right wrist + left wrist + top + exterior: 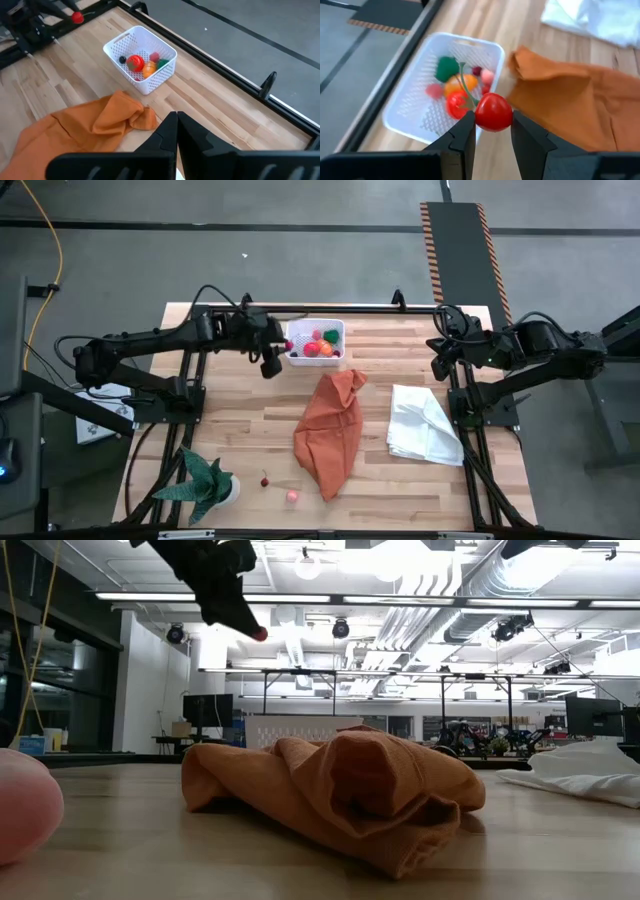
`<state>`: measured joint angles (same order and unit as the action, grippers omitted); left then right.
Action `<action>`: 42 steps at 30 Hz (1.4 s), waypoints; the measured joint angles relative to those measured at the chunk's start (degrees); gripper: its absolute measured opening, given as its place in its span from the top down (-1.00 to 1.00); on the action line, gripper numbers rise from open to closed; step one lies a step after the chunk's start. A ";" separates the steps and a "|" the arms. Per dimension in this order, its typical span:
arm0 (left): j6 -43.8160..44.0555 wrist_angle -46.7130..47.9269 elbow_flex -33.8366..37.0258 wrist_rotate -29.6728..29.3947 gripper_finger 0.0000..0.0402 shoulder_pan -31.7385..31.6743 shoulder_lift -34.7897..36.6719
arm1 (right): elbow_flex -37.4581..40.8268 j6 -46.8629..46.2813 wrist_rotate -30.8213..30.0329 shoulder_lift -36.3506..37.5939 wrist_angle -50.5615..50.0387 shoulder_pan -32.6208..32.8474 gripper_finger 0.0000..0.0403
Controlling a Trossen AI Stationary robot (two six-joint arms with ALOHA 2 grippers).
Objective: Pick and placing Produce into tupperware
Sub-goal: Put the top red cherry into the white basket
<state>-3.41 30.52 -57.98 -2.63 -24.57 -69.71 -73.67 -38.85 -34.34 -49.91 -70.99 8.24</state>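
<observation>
— Starting at the left: what is on that side of the table?

— A green spiky potted plant at the near left corner, with a dark cherry and a pink piece loose just right of it.

— And the left gripper?

— It hangs above the table at the far side, just left of the white tub, clenched on a round red fruit that sits between its two fingers.

— What is in the tub?

— Red, orange, green, pink and two dark pieces already lie on its dotted base.

— Moving right?

— An orange cloth lies crumpled in the middle, near side of the tub; a white cloth lies right of it, apart from it.

— The right gripper?

— It waits at the far right, raised, fingers pressed together and holding nothing.
</observation>
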 joint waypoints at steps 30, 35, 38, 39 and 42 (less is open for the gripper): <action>2.39 5.66 -9.59 9.05 0.52 -11.81 -15.76 | 0.00 1.60 -2.15 -0.02 2.28 -0.02 1.00; 2.39 4.37 -9.59 8.57 0.52 -11.81 -19.19 | 0.00 1.66 -2.15 -0.02 2.28 0.01 1.00; 2.63 3.33 -9.59 8.40 0.52 -11.81 -20.58 | 0.00 1.73 -2.13 -0.02 2.28 -0.01 1.00; 2.98 3.10 -9.59 8.17 0.52 -11.81 -20.93 | 0.00 1.77 -2.13 -0.02 2.28 -0.01 1.00; 3.86 2.54 -9.59 6.20 0.52 -11.81 -21.93 | 0.00 1.79 -2.13 -0.02 2.28 -0.02 1.00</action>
<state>0.45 33.07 -67.57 3.56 -36.38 -91.65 -73.67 -37.06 -36.47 -49.93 -68.71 8.23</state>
